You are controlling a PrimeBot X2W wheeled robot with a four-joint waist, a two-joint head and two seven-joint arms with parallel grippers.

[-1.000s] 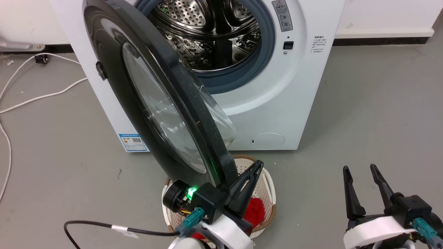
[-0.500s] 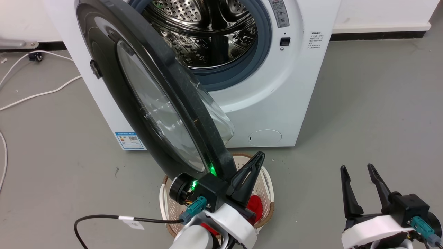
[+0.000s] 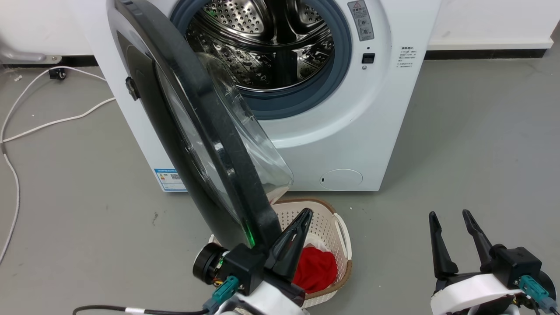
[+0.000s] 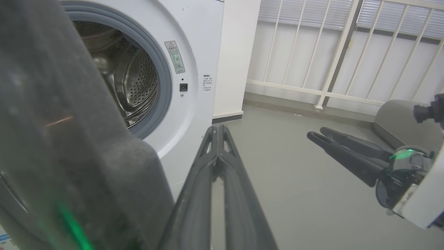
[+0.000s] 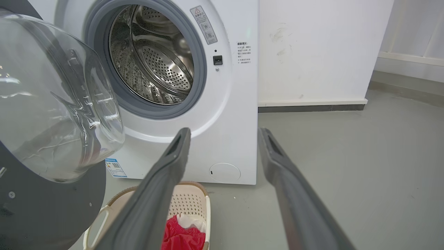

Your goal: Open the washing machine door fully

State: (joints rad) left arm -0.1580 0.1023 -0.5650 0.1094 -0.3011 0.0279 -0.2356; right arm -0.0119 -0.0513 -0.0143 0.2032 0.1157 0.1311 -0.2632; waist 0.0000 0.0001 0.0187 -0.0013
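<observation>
Washing machine door (image 3: 205, 127) stands swung well out from the washing machine (image 3: 363, 131), edge-on above the laundry basket (image 3: 332, 218). Left pincer (image 3: 305, 215): fingers together, against the door's lower inner rim. Right pincer (image 3: 449, 214): fingers apart, holding nothing.

The floor (image 3: 472, 131) is smooth and grey, and it reaches back to a white wall with a dark skirting. The white machine (image 3: 341, 144) stands on it, against that wall. Just in front of the machine a cream basket (image 3: 323, 221) with small holes sits on the floor – partly below the low edge of the open door (image 3: 210, 131) – and a red cloth (image 3: 315, 267) lies inside it. To the left, white cable (image 3: 65, 118) runs in loose curves over the floor. A small dark mark (image 3: 154, 217) is near the basket.
</observation>
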